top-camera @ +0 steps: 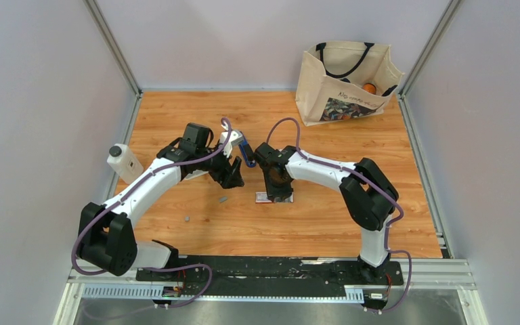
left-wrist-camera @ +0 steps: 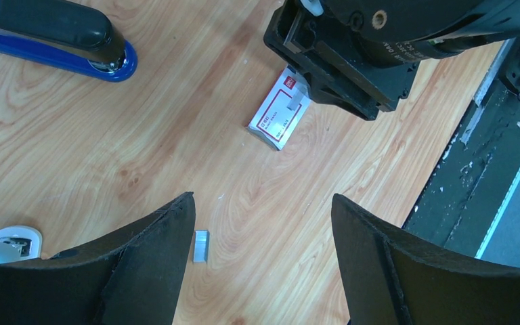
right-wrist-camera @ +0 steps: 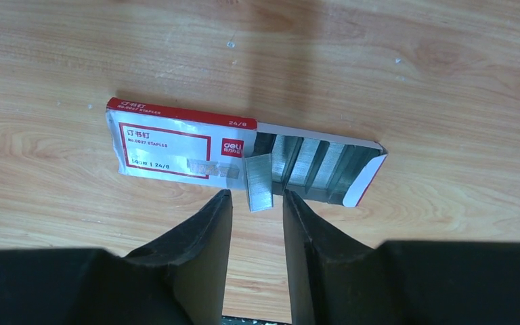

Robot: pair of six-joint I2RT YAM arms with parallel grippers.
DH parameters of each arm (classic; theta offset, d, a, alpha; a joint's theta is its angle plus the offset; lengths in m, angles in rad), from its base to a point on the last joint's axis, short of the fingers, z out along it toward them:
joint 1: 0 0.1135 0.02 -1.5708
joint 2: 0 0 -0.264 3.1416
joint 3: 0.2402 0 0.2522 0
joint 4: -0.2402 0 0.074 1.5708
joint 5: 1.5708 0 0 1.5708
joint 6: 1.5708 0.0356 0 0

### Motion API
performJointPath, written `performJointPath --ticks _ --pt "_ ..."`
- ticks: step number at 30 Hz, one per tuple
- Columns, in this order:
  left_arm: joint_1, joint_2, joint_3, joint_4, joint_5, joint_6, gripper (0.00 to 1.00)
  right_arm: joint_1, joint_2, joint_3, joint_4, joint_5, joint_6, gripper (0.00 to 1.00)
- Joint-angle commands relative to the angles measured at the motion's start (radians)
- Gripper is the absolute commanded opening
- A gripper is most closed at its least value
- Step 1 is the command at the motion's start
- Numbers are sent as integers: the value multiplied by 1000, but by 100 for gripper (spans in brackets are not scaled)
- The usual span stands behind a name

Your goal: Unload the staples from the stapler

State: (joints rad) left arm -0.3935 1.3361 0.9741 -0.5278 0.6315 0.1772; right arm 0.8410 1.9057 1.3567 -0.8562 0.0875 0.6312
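The blue stapler with its black top (top-camera: 246,152) lies on the wood table between my two grippers; its end shows at the top left of the left wrist view (left-wrist-camera: 54,40). A short grey strip of staples (left-wrist-camera: 201,245) lies on the table beside my left finger. Another strip (right-wrist-camera: 259,181) lies across the edge of the open white-and-red box (right-wrist-camera: 176,145), just beyond my right fingertips. More bits (top-camera: 222,199) lie on the table. My left gripper (left-wrist-camera: 264,210) is wide open and empty. My right gripper (right-wrist-camera: 257,200) is open by a narrow gap and holds nothing.
The box's open end holds several rows of staples (right-wrist-camera: 318,166). A white bottle with a black cap (top-camera: 123,162) stands at the left edge. A canvas tote bag (top-camera: 345,81) stands at the back right. The black base rail (top-camera: 271,267) runs along the near edge.
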Motion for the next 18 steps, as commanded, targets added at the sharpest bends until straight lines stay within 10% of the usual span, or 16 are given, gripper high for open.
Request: performJointPath --ticks 1,18 --pt "-5 -38 8 -5 23 33 82 -5 -92 16 -10 35 -2 35" --pt "-5 -29 17 -15 16 38 82 -56 -100 -44 117 -38 -30 30"
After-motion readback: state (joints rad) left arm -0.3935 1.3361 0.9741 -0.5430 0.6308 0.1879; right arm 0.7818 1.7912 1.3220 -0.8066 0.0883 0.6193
